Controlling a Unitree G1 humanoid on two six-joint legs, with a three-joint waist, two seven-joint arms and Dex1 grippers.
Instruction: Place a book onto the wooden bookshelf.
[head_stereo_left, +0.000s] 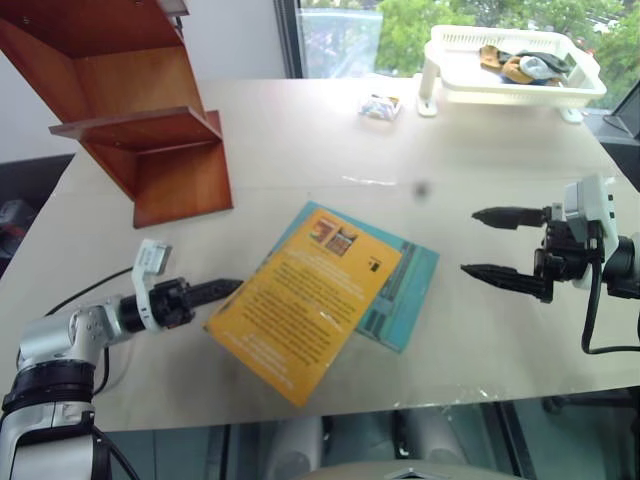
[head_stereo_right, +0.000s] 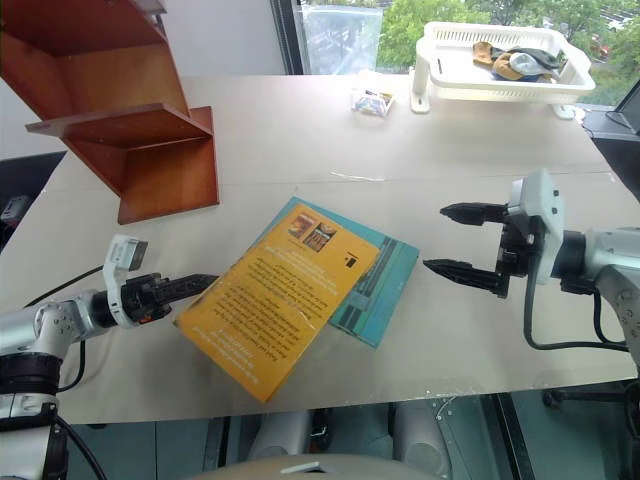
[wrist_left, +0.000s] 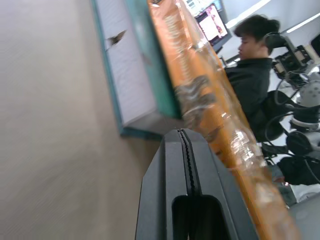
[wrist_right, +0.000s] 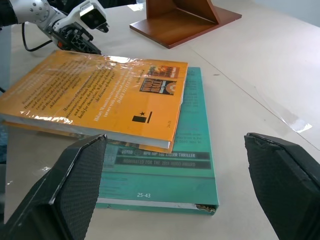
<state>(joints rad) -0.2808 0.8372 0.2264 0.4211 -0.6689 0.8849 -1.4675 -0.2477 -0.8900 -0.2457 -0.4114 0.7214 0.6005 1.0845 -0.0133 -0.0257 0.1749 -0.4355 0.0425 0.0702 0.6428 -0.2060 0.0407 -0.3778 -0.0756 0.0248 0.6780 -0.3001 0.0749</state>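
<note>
The book (head_stereo_left: 305, 311) lay at the tip of the left gripper (head_stereo_left: 222, 290) (fingers pressed together), well apart from the right gripper (head_stereo_left: 488, 243), whose fingers stood spread.

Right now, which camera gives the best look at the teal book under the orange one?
The right wrist view: the teal book lies close, its cover print and chipped corner readable under the orange book. The head views show its uncovered strip from above; the left wrist view shows its page edge.
</note>
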